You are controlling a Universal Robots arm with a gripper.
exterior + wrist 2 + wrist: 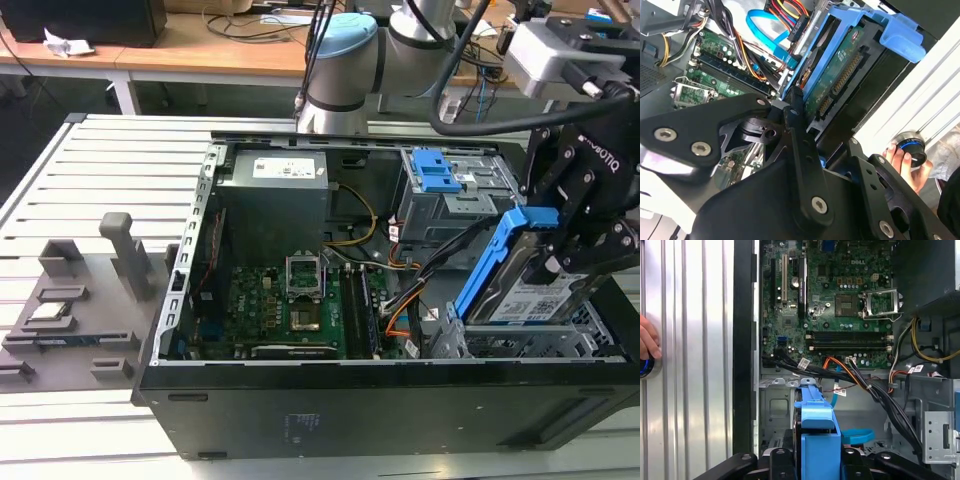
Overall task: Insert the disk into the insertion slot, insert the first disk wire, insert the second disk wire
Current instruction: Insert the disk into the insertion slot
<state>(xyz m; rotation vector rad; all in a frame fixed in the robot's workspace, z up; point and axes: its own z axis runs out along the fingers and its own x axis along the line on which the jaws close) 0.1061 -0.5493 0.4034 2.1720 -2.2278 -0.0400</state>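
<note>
Seen at the lower right of the exterior view: the disk (522, 300), clamped by the gripper (555, 262), jaws closed against its blue carrier. Held tilted, upper end raised, lower end at the insertion slot (520, 345) of the silver perforated cage; seating depth not determinable. Positioned just in front of the grey cage (450, 190) with blue latches, inside the open computer case (300, 405). Noted in both wrist views: a hand (896, 159) (647, 337) on a blue-ringed knob (910, 146) outside the case.
</note>
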